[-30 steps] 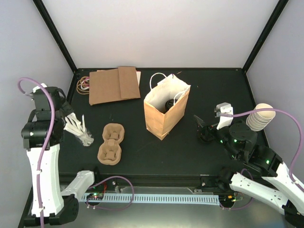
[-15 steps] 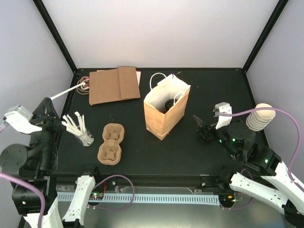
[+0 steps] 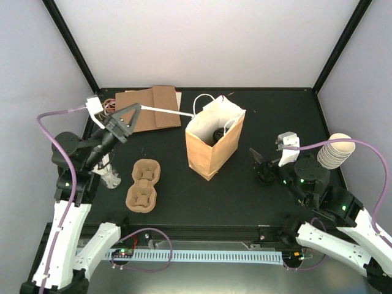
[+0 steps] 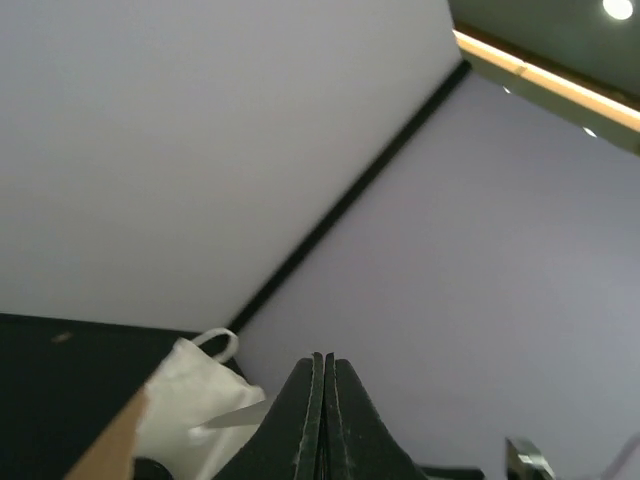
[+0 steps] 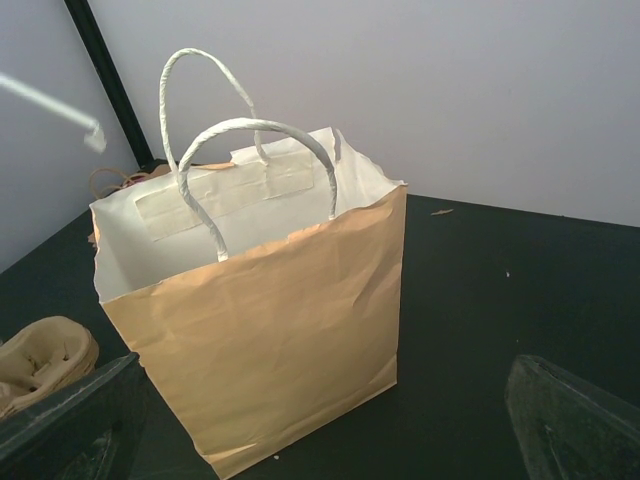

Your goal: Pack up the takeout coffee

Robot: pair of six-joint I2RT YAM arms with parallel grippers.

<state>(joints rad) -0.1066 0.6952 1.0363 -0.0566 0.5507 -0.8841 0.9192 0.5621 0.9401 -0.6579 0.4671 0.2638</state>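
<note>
The brown paper bag (image 3: 214,144) stands open mid-table. Inside it shows a dark round lid of takeout coffee (image 3: 215,133); the cup below is hidden. My left gripper (image 3: 135,110) hangs above the table's back left, shut on a long white straw (image 3: 166,111) whose far end reaches the bag's white handles (image 3: 202,101). In the left wrist view its fingers (image 4: 323,360) are pressed together, with the bag's top (image 4: 190,395) low on the left. My right gripper (image 3: 260,164) rests open, right of the bag. In its own view it (image 5: 320,440) faces the bag's side (image 5: 270,340).
A brown pulp cup tray (image 3: 142,185) lies left of the bag, with a clear cup of white straws (image 3: 107,170) beside it. Flat brown paper bags (image 3: 148,109) and rubber bands (image 3: 109,107) lie at the back left. A stack of cream cups (image 3: 334,150) is at the right edge.
My left arm has swung up from the left edge and carried the white straw rightward, its tip now at the bag's handles. The right arm has not moved.
</note>
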